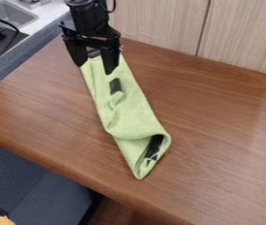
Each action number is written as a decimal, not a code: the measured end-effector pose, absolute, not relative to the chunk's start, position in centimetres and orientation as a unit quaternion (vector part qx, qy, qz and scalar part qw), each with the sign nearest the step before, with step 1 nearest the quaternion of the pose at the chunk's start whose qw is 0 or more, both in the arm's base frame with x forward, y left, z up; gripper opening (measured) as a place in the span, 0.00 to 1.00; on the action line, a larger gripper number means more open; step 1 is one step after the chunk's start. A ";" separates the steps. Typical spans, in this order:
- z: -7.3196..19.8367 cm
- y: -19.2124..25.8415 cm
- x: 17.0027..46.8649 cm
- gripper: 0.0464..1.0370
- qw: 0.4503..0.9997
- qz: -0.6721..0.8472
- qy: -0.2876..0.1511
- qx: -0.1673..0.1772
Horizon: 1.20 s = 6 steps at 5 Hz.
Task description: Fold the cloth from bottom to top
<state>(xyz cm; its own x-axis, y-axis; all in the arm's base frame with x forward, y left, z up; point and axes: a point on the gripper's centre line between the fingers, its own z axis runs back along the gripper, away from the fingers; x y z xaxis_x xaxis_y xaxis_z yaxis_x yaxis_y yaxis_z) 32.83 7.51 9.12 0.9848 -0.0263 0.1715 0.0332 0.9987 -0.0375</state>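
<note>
Jaws, camera view: parted wide, pointing down, with no cloth [133, 116] plainly pinched between.
Gripper [94, 69]: hanging at the far, upper end of the cloth, touching or above it (cannot tell which).
Cloth: lying long, narrow and slantwise on the brown table [217, 127], rucked along the middle, tapering to a near tip [139, 174].
Near end: partly curled over, with a dark patch [154, 146] showing inside; looks, at best, like a loose or half-made fold.
Main risk: likely to spring or slide back open, being so loosely turned and unpressed.
Fingertips: could catch the upper end if swung sideways while low, and so drag the whole strip askew.
Rucks: liable to bunch further under any push, leaving bottom and top unmatched (a slanting lie hardly helps).
Next grip: best taken near the tip; could close on one layer only, or on nothing, if set too high or off to one side.
</note>
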 end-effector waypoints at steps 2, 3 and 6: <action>7.0 5.7 31.0 0.96 0.998 -0.011 -0.056 -0.038; 7.6 2.0 30.0 0.96 0.994 -0.075 -0.066 -0.034; 5.7 -4.3 26.0 0.96 0.978 -0.201 -0.056 -0.025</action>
